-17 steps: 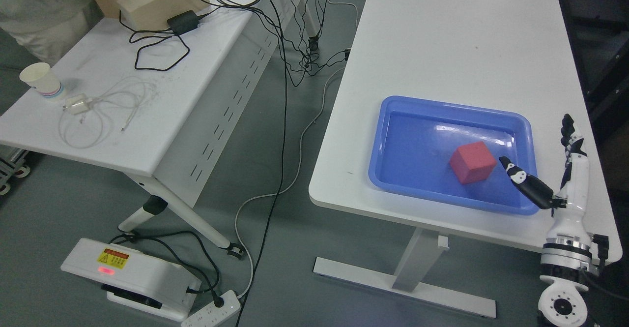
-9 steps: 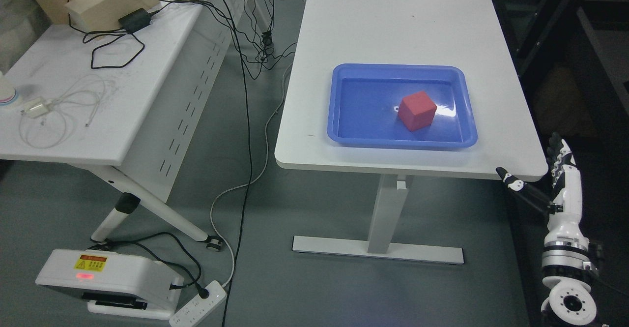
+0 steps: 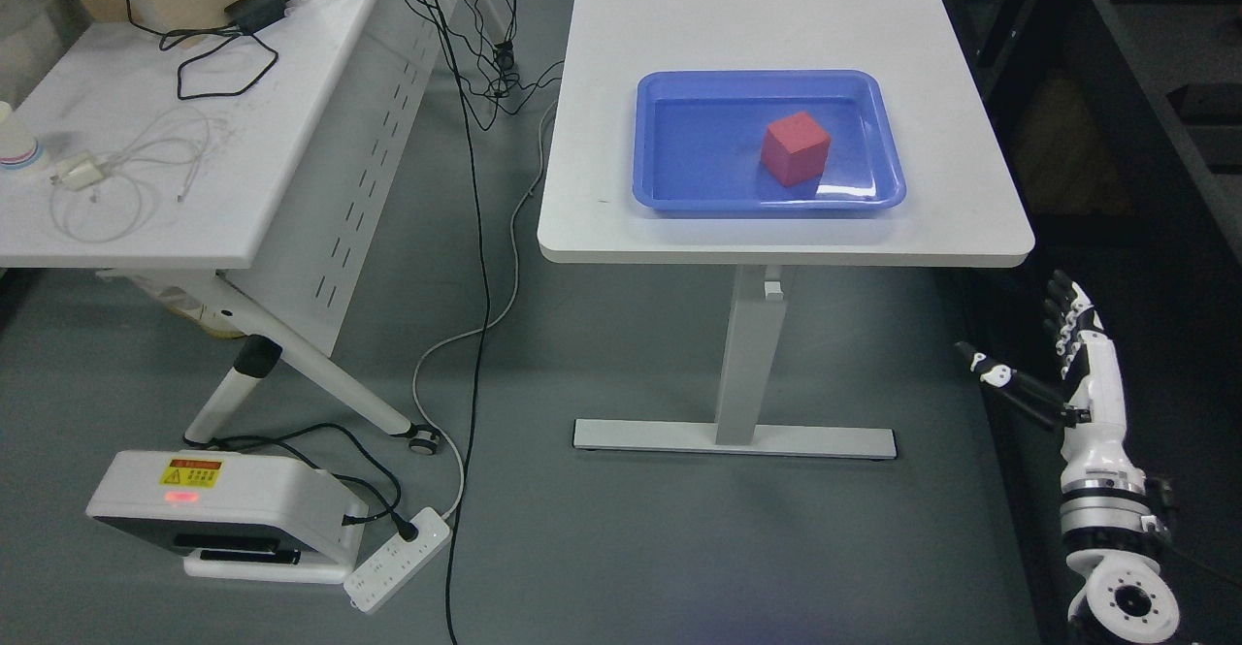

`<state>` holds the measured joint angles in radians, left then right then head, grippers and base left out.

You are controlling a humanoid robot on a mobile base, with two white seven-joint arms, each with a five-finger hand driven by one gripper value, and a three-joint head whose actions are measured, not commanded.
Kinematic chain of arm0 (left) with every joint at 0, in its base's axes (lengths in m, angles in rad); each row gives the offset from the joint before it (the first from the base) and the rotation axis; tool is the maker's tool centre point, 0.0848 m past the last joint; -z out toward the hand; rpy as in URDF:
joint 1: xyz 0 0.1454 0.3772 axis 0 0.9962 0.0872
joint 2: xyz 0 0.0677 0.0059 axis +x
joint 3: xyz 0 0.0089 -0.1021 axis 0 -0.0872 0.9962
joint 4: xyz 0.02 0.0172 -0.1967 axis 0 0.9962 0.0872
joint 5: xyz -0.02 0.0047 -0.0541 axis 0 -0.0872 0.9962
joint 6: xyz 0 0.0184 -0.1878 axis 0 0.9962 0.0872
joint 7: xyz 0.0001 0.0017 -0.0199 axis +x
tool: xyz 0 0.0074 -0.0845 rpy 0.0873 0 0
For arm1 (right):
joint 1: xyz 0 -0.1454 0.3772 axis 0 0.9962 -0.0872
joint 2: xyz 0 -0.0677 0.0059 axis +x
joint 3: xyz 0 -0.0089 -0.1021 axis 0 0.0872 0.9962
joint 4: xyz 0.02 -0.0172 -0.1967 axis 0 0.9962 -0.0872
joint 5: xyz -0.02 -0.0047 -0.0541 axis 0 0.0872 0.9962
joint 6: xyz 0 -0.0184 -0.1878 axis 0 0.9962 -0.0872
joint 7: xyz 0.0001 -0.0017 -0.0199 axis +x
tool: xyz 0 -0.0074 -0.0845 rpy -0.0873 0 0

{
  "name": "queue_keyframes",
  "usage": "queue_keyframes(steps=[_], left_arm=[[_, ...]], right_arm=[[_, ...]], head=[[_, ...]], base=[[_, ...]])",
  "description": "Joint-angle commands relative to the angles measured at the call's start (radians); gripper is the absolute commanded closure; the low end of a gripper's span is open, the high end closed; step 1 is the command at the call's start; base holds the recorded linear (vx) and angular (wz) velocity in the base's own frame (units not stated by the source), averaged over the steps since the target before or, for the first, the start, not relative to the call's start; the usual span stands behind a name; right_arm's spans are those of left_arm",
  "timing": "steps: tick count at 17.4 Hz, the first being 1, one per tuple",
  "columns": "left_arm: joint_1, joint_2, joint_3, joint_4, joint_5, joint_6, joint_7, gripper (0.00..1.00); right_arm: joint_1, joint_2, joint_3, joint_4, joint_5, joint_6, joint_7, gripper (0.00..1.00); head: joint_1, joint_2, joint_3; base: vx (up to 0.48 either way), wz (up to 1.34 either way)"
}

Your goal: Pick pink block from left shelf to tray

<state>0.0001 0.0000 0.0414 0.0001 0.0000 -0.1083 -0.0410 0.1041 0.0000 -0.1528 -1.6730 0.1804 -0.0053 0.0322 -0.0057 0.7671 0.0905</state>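
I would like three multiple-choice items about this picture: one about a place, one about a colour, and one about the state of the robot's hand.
1. Where is the block?
A. on the floor
B. inside the tray
C. on the left table

2. What colour is the tray?
A. blue
B. green
C. white

3. How is the right hand?
A. closed on the block
B. closed on a cable
C. open, holding nothing

Key: 1 B, the pink block sits inside the tray. 2 A, its rim and floor are blue. 3 C, the right hand shows spread fingers beside the table, below its edge, touching nothing.
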Motion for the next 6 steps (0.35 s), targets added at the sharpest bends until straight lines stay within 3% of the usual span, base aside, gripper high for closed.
queue_keyframes(steps=[1, 6], left_arm=[[-0.031, 0.017, 0.000, -0.018, -0.002, -0.001, 0.000, 0.00], [-0.031, 0.017, 0.000, -0.018, -0.002, -0.001, 0.000, 0.00]], right_arm=[[0.002, -0.017, 0.012, 0.003, -0.004, -0.001, 0.008, 0.00], [0.002, -0.017, 0.012, 0.003, -0.004, -0.001, 0.008, 0.00]], head=[[0.0000, 0.000, 0.000], [0.0000, 0.000, 0.000]], base=[[-0.113, 0.07], [-0.052, 0.05]])
